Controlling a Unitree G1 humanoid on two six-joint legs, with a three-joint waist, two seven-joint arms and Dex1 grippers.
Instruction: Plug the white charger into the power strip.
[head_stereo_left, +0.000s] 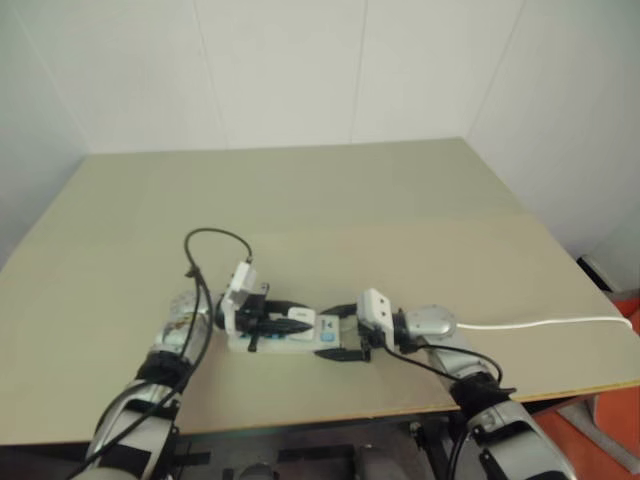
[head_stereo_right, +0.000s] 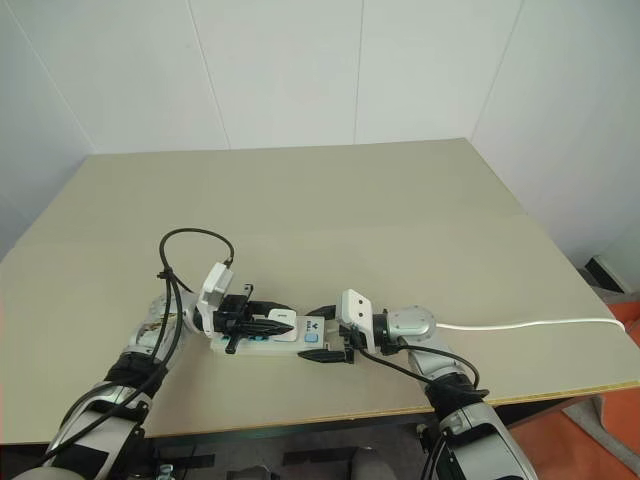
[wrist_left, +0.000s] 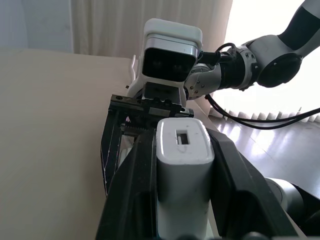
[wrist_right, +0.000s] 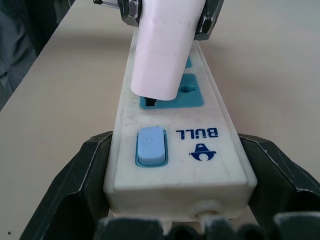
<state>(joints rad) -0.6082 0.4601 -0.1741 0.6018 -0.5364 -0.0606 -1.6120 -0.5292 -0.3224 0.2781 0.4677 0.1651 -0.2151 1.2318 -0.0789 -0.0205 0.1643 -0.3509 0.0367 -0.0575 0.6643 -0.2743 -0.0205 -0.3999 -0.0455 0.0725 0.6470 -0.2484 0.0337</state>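
White charger (wrist_left: 184, 170), clamped by left gripper (wrist_left: 182, 200), meets power strip (wrist_right: 175, 150) straddled by right gripper (wrist_right: 175, 200).

White charger (wrist_left: 182, 170) sits between black gripper fingers (wrist_left: 131, 200). The power strip (wrist_right: 175, 145) shows off-white with blue socket faces, a pale blue switch (wrist_right: 150, 145) and blue lettering. Its cord (head_stereo_left: 545, 323) runs white over the beige tabletop (head_stereo_left: 330, 210).

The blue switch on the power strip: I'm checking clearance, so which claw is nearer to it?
Right. The right claw straddles the power strip at the end bearing the blue switch; the left claw holds the white charger over the sockets beyond.
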